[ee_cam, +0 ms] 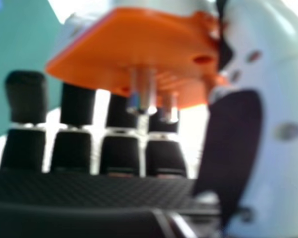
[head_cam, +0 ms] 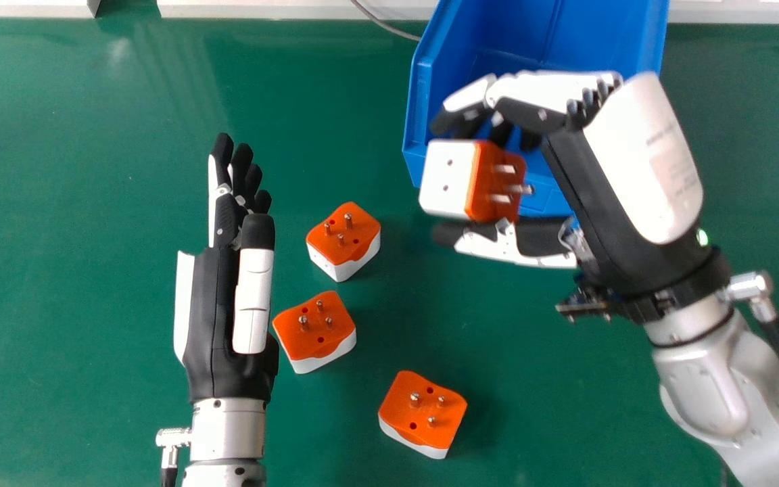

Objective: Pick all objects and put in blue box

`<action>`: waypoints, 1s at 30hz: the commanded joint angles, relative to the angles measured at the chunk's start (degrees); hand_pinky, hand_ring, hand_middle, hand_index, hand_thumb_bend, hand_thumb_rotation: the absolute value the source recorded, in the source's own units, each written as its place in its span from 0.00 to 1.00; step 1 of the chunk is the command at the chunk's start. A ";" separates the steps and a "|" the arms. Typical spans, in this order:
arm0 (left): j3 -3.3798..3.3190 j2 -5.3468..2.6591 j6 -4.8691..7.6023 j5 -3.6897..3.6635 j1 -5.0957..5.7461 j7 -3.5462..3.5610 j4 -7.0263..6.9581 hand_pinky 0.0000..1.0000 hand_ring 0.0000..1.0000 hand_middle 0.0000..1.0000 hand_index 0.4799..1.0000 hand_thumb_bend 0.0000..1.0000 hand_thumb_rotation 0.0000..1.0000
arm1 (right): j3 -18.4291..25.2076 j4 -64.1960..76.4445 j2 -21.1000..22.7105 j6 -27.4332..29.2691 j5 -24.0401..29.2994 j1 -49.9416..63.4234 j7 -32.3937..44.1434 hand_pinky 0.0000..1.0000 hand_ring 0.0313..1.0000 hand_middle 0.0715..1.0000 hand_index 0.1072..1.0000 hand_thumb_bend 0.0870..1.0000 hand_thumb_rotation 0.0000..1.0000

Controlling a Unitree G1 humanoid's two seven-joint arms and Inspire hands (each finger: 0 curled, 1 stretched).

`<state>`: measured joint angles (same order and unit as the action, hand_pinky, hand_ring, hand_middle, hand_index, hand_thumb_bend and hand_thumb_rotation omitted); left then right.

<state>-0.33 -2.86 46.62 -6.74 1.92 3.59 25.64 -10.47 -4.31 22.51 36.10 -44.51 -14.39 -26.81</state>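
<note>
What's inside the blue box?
Blue walls and some floor show in the blue box. The right hand and its plug adapter hide the nearer part; I can't tell there.

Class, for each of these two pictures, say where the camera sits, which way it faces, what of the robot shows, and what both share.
Head view: on the robot's head, looking forward and down at the green table, three loose plugs and the blue box; left hand, right hand and part of each arm show.
Right hand view: at the right hand, looking at the held plug between its fingers and thumb.
Shared: right hand and held plug.
</note>
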 commanded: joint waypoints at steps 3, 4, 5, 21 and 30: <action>0.10 -1.79 1.80 0.63 -0.93 -0.11 0.28 1.00 1.00 1.00 1.00 0.82 0.91 | 0.84 2.20 -2.08 -2.33 -4.93 -7.58 -4.57 0.29 0.36 0.46 0.49 0.46 0.00; 0.10 -1.82 1.90 0.65 -1.04 -0.13 0.41 1.00 1.00 1.00 1.00 0.82 0.91 | 0.54 1.60 -2.06 -2.79 -6.74 -9.15 -5.85 0.29 0.36 0.46 0.49 0.46 0.00; 0.05 -1.84 2.08 0.77 -1.18 -0.24 0.62 1.00 1.00 1.00 1.00 0.82 0.91 | 0.01 0.23 -1.71 -2.95 -8.64 -11.38 -7.10 0.29 0.36 0.46 0.49 0.46 0.00; -0.17 -1.93 3.52 0.27 -2.49 0.17 2.76 1.00 1.00 1.00 1.00 0.83 0.91 | -9.75 -41.34 1.06 -9.85 -17.42 -41.09 -17.88 0.29 0.38 0.47 0.49 0.45 0.00; -0.43 -2.12 4.02 0.59 -2.54 -0.32 3.19 1.00 1.00 1.00 1.00 0.83 0.91 | -15.45 -57.06 1.16 -17.40 -16.24 -49.12 -17.43 0.28 0.38 0.45 0.49 0.45 0.00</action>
<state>-0.89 -2.95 49.24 -6.75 -0.29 3.48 29.05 -25.78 -60.97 23.11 20.54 -62.17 -59.96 -44.20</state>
